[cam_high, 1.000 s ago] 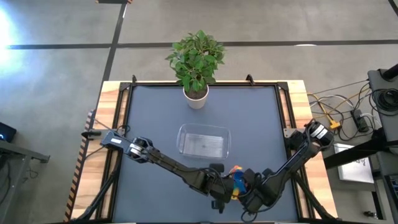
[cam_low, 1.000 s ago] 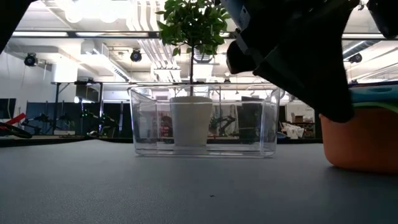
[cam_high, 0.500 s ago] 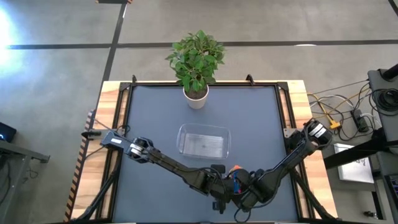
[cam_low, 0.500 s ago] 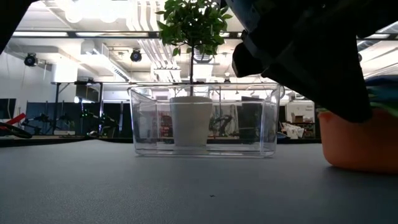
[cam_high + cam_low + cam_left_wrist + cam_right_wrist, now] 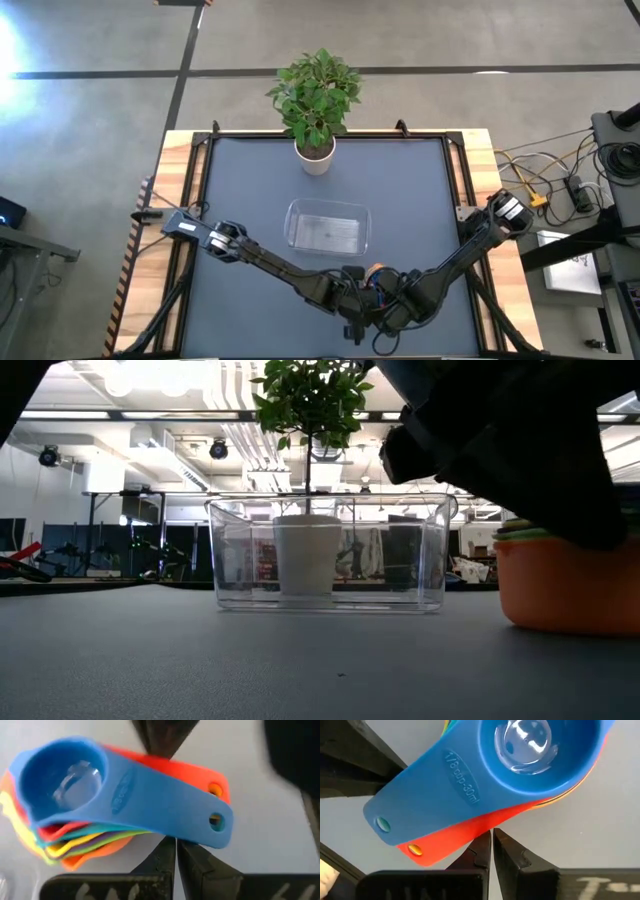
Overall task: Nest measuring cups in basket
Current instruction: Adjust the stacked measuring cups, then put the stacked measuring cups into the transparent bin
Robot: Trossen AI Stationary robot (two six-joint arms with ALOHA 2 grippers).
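Observation:
The measuring cups [image 5: 375, 276] sit nested in one stack near the table's near edge. The blue cup [image 5: 62, 772] is on top and the orange one [image 5: 570, 585] is at the bottom, resting on the table. Their handles fan out, blue over red. My left gripper [image 5: 176, 847] and my right gripper [image 5: 491, 840] are both shut and meet the handles from opposite sides. The clear basket [image 5: 327, 225] stands empty farther back, apart from the stack. My left gripper touches the blue handle's side edge [image 5: 172, 839] with its shut fingertips, near the free end with the hole. My right gripper sets its shut fingertips against the red handle's side edge [image 5: 485, 827], opposite the left gripper's fingers [image 5: 355, 765]. The stack stays on the table.
A white plant pot [image 5: 315, 158] with a leafy plant stands at the table's far edge, behind the basket [image 5: 330, 550]. Both arms crowd the near middle of the table. Bare dark tabletop lies to the left and right of the basket.
My right gripper has moved toward the table's left. The stack of cups has slid a little to the left along the table with it. My left gripper has stayed about where it was.

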